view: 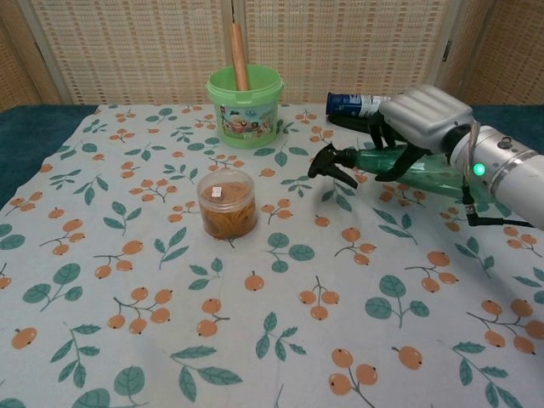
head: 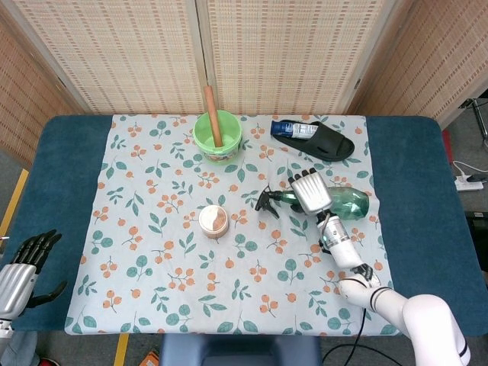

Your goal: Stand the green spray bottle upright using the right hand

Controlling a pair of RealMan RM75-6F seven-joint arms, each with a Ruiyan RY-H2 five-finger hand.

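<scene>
The right hand (view: pixel 422 119) grasped the green spray bottle (view: pixel 399 161) from above, fingers wrapped around its neck; the bottle lay tilted under the palm, black nozzle (view: pixel 327 161) pointing left. The left hand (head: pixel 21 267) rested apart, fingers spread, holding nothing.

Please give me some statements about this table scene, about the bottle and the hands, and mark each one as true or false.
1. The right hand grips the green spray bottle, its fingers curled over it. True.
2. The spray bottle already stands upright. False: it is lying roughly level, with its black nozzle pointing toward the left of the picture.
3. A wooden stick stands in the green bucket. True.
4. The left hand rests on the small jar. False: it is off by the table's near left corner, holding nothing.
5. A black slipper lies behind the bottle. True.
</scene>
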